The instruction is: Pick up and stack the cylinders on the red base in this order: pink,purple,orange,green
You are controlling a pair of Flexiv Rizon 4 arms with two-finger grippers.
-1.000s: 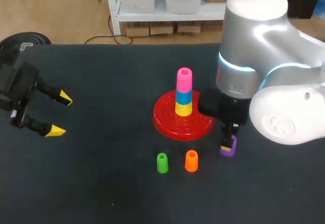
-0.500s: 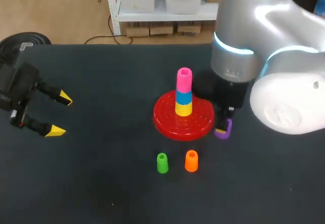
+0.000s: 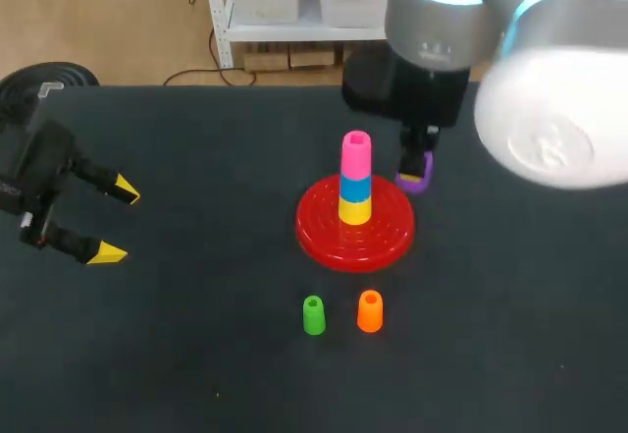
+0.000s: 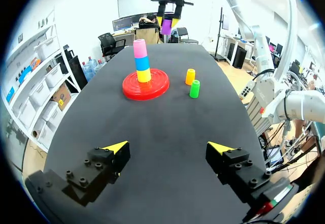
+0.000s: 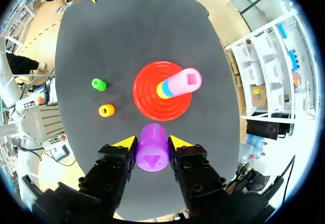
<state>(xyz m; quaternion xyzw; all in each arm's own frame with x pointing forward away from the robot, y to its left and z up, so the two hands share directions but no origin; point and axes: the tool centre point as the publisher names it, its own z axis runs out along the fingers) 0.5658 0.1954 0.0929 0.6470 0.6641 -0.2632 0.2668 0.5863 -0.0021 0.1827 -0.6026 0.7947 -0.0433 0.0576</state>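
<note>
— Well, the head view?
— The right gripper (image 3: 413,165) pinches the purple cylinder (image 3: 417,177), aloft beside the pink cylinder (image 3: 356,152) topping the red base (image 3: 329,243) stack.
— Left wrist view?
— The left gripper (image 4: 168,147) is wide open, empty.
— Right wrist view?
— Both fingers (image 5: 124,144) touch the purple cylinder.

The right end effector (image 3: 413,171) half hides the purple cylinder (image 3: 421,173).

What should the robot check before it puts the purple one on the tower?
1. Grip: right gripper holds purple cylinder from two sides: ok.
2. Top: pink cylinder is uppermost above red base, nothing on it: ok.
3. Aim: purple cylinder centred over pink cylinder: not ok, it is off to one side.
4. Other arm: left gripper open, far from red base: ok.
5. Spares: orange cylinder and green cylinder upright, clear of red base: ok.
</note>
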